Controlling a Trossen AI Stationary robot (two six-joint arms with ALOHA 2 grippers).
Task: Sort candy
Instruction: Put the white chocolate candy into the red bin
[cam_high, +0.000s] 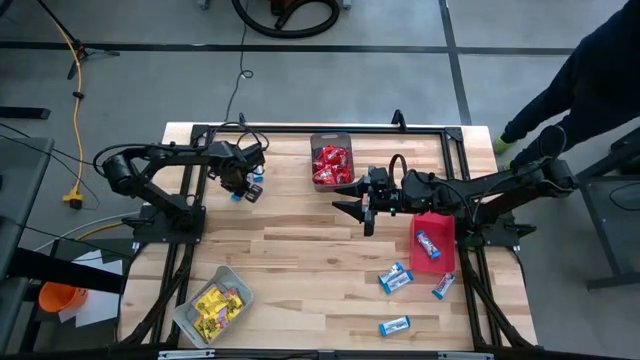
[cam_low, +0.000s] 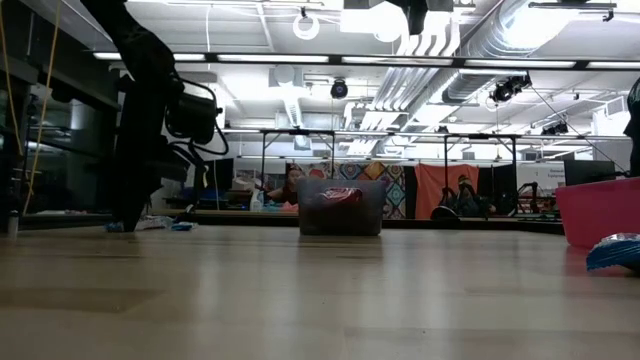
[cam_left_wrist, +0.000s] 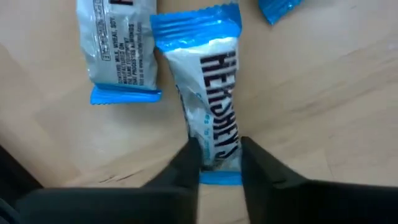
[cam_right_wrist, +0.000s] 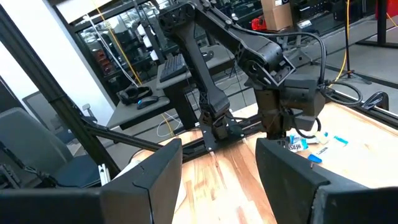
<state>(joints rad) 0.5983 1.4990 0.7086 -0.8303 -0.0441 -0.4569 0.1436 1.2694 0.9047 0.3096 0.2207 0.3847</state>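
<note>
— Where do we have the left tool (cam_left_wrist: 219, 163)?
— Low over the worktop (cam_high: 300, 250), far left side, fingers nearly closed on a blue-and-white candy (cam_left_wrist: 210, 106) lying flat; another packet (cam_left_wrist: 118, 50) lies just beside it.
— And our right tool (cam_high: 362, 212)?
— Mid-worktop, jaws half open, empty, near the mesh bin (cam_high: 331, 160) of red candy.
— The rest?
— Blue-and-white packets (cam_high: 396, 277) lie by the red bin (cam_high: 433, 240); yellow ones fill the grey bin (cam_high: 213, 305).

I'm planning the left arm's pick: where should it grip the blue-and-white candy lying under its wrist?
Grip the blue-and-white candy near its end, across the narrow width, coming straight down from above. It lies flat on the table, so only its long edges offer purchase. The left pincer already straddles that end there.
</note>
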